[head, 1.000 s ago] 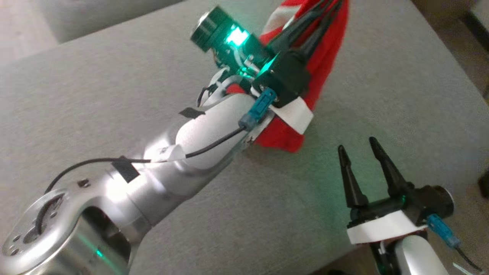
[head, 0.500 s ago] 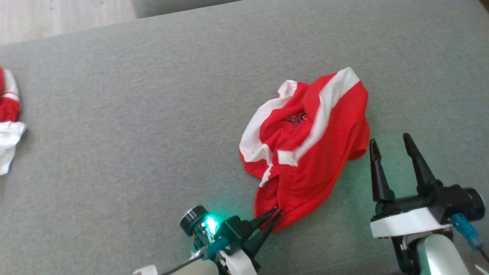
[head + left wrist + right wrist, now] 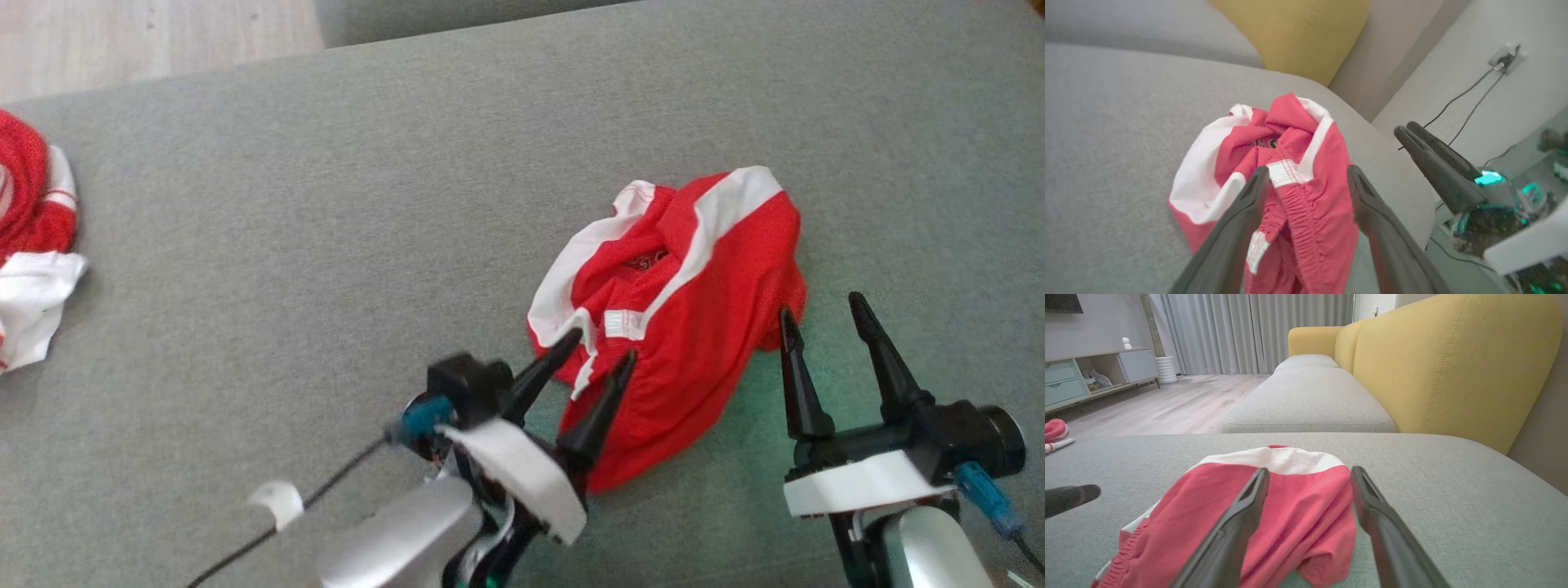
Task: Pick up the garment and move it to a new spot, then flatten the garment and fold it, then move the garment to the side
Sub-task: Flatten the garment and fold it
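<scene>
Head view is showing the left pincer [image 3: 602, 345] spread wide, just releasing the crumpled garment [image 3: 702, 343] onto the sofa [image 3: 326, 204]; right pincer [image 3: 820, 306] is waiting open, empty; flattening likely next.

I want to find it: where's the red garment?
In the head view the red garment lies crumpled on the grey cushion, right of centre, between the left gripper and the right gripper.
</scene>
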{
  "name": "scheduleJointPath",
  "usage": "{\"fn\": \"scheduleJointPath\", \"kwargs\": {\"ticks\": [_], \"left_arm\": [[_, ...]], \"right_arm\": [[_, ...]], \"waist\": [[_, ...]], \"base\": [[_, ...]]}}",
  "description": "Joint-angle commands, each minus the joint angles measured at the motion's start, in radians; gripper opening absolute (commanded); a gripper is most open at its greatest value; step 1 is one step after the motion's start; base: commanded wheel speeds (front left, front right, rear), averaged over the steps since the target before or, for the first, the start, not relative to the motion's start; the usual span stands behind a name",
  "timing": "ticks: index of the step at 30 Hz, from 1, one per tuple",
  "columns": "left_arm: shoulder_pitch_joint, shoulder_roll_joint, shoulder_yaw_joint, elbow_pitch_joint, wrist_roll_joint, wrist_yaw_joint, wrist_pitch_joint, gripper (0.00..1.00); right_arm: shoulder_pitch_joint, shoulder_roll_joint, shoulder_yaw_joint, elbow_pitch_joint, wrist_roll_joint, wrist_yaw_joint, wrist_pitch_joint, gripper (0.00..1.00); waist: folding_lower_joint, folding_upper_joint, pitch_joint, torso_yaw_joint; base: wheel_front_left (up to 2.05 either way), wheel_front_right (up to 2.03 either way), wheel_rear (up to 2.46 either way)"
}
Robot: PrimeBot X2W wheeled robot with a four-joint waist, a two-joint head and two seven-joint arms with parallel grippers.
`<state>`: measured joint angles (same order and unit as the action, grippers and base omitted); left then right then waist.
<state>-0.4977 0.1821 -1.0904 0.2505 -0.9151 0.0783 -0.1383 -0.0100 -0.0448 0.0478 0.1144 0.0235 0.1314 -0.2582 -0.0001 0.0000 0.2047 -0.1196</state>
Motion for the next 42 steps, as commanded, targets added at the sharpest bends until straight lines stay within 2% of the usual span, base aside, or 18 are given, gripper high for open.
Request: {"fn": "scheduleJointPath", "kwargs": {"ticks": [1, 7, 15, 18, 19, 20, 21, 27, 31, 34, 36, 42], "left_arm": [[-0.04, -0.013, 0.048, -0.027, -0.039, -0.005, 0.017, 1.0], [-0.052, -0.067, 0.104, 0.026, -0.201, -0.047, 0.117, 1.0], [-0.087, -0.089, 0.139, 0.125, -0.215, -0.012, 0.101, 1.0], [-0.089, -0.101, 0.142, 0.153, -0.231, -0.025, 0.097, 1.0], [-0.09, -0.104, 0.141, 0.157, -0.234, -0.029, 0.096, 0.67], [-0.089, -0.107, 0.137, 0.161, -0.239, -0.036, 0.099, 0.28], [-0.088, -0.11, 0.134, 0.164, -0.244, -0.043, 0.103, 0.0], [-0.099, -0.118, 0.117, 0.171, -0.235, -0.072, 0.08, 0.0], [-0.102, -0.085, 0.103, 0.14, -0.183, -0.072, 0.038, 0.0], [-0.086, -0.028, 0.102, 0.076, -0.15, -0.057, 0.012, 0.0], [-0.069, 0.027, 0.105, 0.015, -0.131, -0.051, -0.002, 0.0], [-0.013, 0.196, 0.135, -0.163, -0.098, 0.008, -0.013, 0.0]], "right_arm": [[-0.02, -0.005, 0.026, -0.031, -0.002, -0.001, -0.004, 1.0], [-0.032, -0.005, 0.032, -0.034, -0.003, -0.001, -0.004, 1.0], [-0.047, -0.005, 0.034, -0.034, 0.001, -0.001, -0.004, 1.0], [-0.047, -0.005, 0.029, -0.035, 0.003, -0.001, -0.004, 1.0], [-0.046, -0.005, 0.029, -0.035, 0.003, -0.001, -0.004, 1.0], [-0.046, -0.005, 0.028, -0.034, 0.003, -0.001, -0.004, 1.0], [-0.046, -0.005, 0.027, -0.034, 0.003, -0.001, -0.004, 1.0], [-0.045, -0.005, 0.013, -0.037, 0.002, -0.001, -0.004, 1.0], [-0.035, -0.005, -0.003, -0.039, 0.004, -0.001, -0.004, 1.0], [-0.025, -0.005, -0.015, -0.039, 0.013, -0.001, -0.004, 1.0], [-0.021, -0.005, -0.017, -0.037, 0.016, -0.001, -0.004, 1.0], [-0.01, -0.005, -0.017, -0.033, 0.019, -0.001, -0.004, 1.0]], "waist": [[0.0001, 0.0, 0.006, -0.01], [0.0001, 0.0, 0.03, -0.044], [0.0001, 0.0, 0.047, -0.077], [0.0001, 0.0, 0.048, -0.085], [0.0001, 0.0, 0.048, -0.087], [0.0001, 0.0, 0.047, -0.088], [0.0001, 0.0, 0.046, -0.09], [0.0001, 0.0, 0.042, -0.083], [0.0001, 0.0, 0.034, -0.054], [0.0001, 0.0, 0.027, -0.017], [0.0001, 0.0, 0.022, 0.008], [0.0001, 0.0, -0.007, 0.073]], "base": [[0.0, 0.0, 0.0], [0.0, 0.0, 0.0], [0.0, 0.0, 0.0], [0.0, 0.0, 0.0], [0.0, 0.0, 0.0], [0.0, 0.0, 0.0], [0.0, 0.0, 0.0], [0.0, 0.0, 0.0], [0.0, 0.0, 0.0], [0.0, 0.0, 0.0], [0.0, 0.0, 0.0], [0.0, 0.0, 0.0]]}}
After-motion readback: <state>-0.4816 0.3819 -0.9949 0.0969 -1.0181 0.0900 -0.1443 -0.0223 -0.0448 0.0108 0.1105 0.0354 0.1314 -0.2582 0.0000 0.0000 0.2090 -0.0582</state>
